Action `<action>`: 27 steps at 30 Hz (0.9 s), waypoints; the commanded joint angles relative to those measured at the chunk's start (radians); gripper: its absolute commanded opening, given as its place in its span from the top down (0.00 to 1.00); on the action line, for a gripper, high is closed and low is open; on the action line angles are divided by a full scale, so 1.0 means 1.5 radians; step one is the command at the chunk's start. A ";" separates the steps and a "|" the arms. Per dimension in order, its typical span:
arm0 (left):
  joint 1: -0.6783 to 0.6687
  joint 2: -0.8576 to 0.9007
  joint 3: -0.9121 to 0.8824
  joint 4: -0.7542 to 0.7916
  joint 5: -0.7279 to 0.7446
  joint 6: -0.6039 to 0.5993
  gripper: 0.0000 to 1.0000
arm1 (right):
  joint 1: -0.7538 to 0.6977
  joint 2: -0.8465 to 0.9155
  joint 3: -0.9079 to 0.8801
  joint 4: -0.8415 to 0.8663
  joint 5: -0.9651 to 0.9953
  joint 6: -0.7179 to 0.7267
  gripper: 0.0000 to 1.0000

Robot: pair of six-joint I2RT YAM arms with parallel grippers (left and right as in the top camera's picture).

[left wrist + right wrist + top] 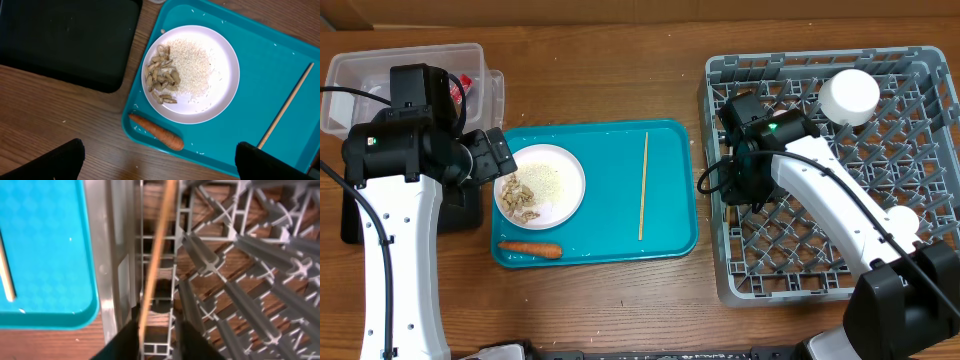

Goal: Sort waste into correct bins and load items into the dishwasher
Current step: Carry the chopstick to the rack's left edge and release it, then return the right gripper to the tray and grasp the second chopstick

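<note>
A white plate (565, 170) with rice (190, 67) and brown food crumbs (161, 75) sits on the teal tray (610, 140). A carrot (530, 249) lies at the tray's front left, and it also shows in the left wrist view (157, 132). One chopstick (643, 185) lies on the tray. My left gripper (160, 167) hangs open and empty over the tray's left edge, beside the plate (220, 95). My right gripper (157, 340) is over the left edge of the grey rack (790, 285), jaws apart. A second chopstick (155, 255) leans against its left finger.
The clear tub (380, 75) at the back left holds a red wrapper (463, 85). The black tray (65, 40) lies left of the teal tray, partly under my left arm. A white cup (848, 95) and another white item (900, 218) sit in the rack.
</note>
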 commanded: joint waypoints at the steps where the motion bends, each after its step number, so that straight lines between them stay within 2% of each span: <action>1: 0.003 0.003 -0.003 -0.001 0.003 -0.009 0.02 | -0.001 -0.001 0.036 -0.009 0.003 -0.002 0.59; 6: 0.003 0.003 -0.003 -0.001 0.003 -0.009 0.02 | 0.004 -0.004 0.141 -0.033 -0.019 -0.002 0.56; 10: 0.003 0.003 -0.003 -0.001 0.003 -0.009 0.02 | 0.027 -0.004 0.206 0.008 -0.122 -0.002 0.56; 12: 0.003 0.003 -0.003 -0.001 0.004 -0.009 0.02 | 0.047 -0.003 0.208 0.043 -0.159 -0.001 0.56; 17: 0.003 0.003 -0.003 -0.001 0.003 -0.009 0.02 | 0.106 0.031 0.192 0.087 -0.153 0.036 0.56; 22: 0.003 0.003 -0.003 -0.001 0.003 -0.009 0.02 | 0.157 0.113 0.191 0.095 -0.096 0.077 0.56; 27: 0.003 0.003 -0.003 -0.001 0.003 -0.009 0.02 | 0.180 0.201 0.191 0.119 -0.092 0.110 0.56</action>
